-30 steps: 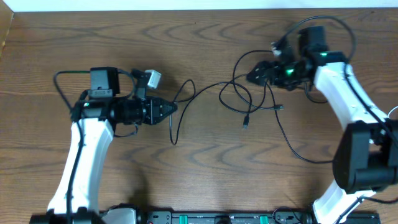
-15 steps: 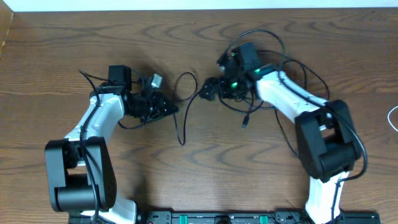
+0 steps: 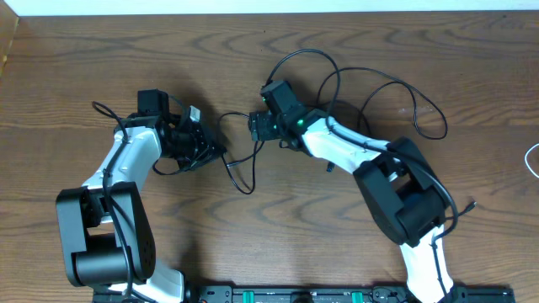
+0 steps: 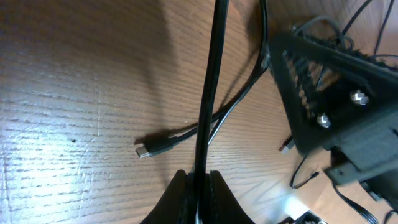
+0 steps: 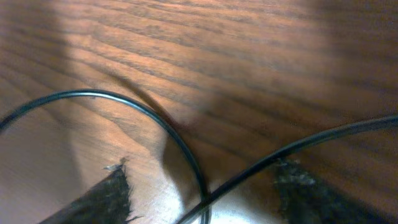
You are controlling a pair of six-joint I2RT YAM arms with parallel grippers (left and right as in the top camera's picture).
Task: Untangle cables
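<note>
The cables are thin black cords on the wooden table. One black cable [image 4: 214, 68] runs straight up out of my left gripper [image 4: 198, 183], which is shut on it. A second strand with a small plug end [image 4: 144, 151] lies under it. In the overhead view my left gripper [image 3: 217, 151] and my right gripper [image 3: 254, 126] are close together, with a cable loop [image 3: 240, 181] hanging below them. My right gripper [image 5: 202, 202] is open and low over the table. Two black cable strands [image 5: 180, 146] cross between its fingertips [image 5: 109, 196].
More black cable loops [image 3: 396, 88] trail to the right behind the right arm. A bit of white cable [image 3: 532, 160] shows at the right edge. The right gripper's body [image 4: 336, 106] fills the right side of the left wrist view, close to the held cable.
My right arm swung left from the back right to beside the left gripper, and the cable loops on the right stayed mostly in place. Its jaws have narrowed. The left gripper stays shut on its cable.
</note>
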